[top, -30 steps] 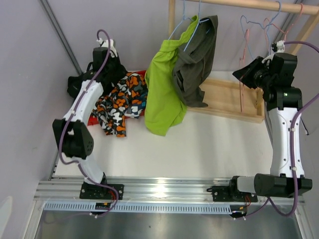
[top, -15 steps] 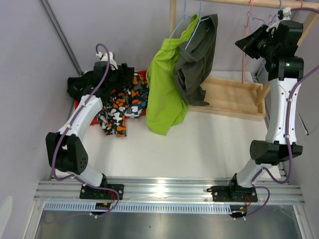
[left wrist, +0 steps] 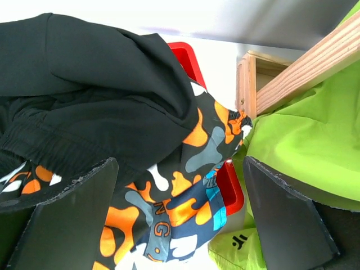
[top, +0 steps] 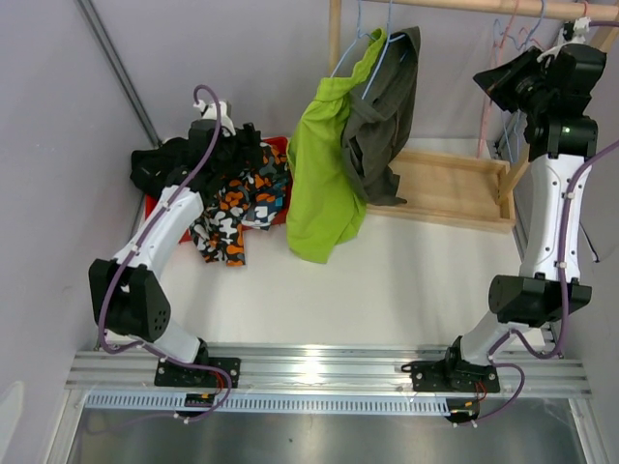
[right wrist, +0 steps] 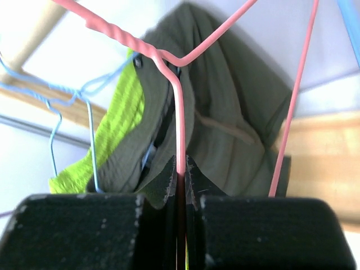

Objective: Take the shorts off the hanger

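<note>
- Lime green shorts (top: pixel 319 184) and grey-olive shorts (top: pixel 382 126) hang on the wooden rail (top: pixel 464 7).
- Left fingers (left wrist: pixel 67 219) gape wide over black shorts (left wrist: pixel 95 84), patterned shorts (left wrist: pixel 169 191).
- Right fingers (right wrist: pixel 164 188) pinch a pink hanger (right wrist: pixel 179 112).

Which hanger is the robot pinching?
The pink hanger, clamped between the fingers of the right gripper. The blue hangers hang beside it, not gripped.

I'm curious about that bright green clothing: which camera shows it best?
Top external: the lime green shorts hang in full view. Left wrist catches only one part; right wrist, a strip beside the grey-olive shorts.
</note>
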Controlling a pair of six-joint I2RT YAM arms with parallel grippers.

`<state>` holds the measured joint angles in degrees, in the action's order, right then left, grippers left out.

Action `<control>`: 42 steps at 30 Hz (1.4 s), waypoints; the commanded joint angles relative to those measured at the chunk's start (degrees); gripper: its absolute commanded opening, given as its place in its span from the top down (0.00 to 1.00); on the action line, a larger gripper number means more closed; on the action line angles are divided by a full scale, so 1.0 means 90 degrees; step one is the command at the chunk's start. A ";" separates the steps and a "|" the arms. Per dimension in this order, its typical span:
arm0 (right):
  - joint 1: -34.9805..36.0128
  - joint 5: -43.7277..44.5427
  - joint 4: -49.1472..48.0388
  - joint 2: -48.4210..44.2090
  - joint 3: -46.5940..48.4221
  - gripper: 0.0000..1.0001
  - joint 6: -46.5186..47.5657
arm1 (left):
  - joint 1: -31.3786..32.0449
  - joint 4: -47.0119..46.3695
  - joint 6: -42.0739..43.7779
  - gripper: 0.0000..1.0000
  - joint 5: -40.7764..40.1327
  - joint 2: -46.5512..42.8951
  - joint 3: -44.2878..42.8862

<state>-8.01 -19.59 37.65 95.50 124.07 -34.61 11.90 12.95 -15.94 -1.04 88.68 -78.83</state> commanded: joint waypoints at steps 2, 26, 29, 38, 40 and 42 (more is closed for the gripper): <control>-0.0350 -0.0292 -0.0726 0.0763 0.0568 1.00 -0.0480 | 0.0328 -0.0052 0.0248 0.01 -0.0373 -0.0634 -0.0099; 0.0137 0.0945 0.0045 -0.0845 0.0198 0.01 0.0281 | 0.0582 0.1100 0.0961 0.01 -0.0353 -0.3398 0.1141; 0.0703 0.1918 0.0347 -0.1138 0.0452 0.00 0.0495 | 0.0582 0.0857 0.0883 0.01 -0.0422 -0.3847 0.1590; 0.2695 0.3574 0.0417 -0.1315 0.0610 0.01 0.0701 | 0.0592 0.0515 0.0678 0.01 -0.0022 -0.4209 0.2175; 0.3007 0.3545 0.0154 -0.1110 0.0511 0.00 0.0701 | 0.0582 0.0398 0.0620 0.01 0.0037 -0.4297 0.2254; 0.3155 0.3369 -0.0051 -0.0730 0.0676 0.01 0.0730 | 0.0582 0.0339 0.0590 0.01 0.0037 -0.4346 0.2430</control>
<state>17.96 9.13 40.60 84.05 130.13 -29.45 16.82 19.18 -9.65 -2.31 51.20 -58.52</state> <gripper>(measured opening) 0.993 0.994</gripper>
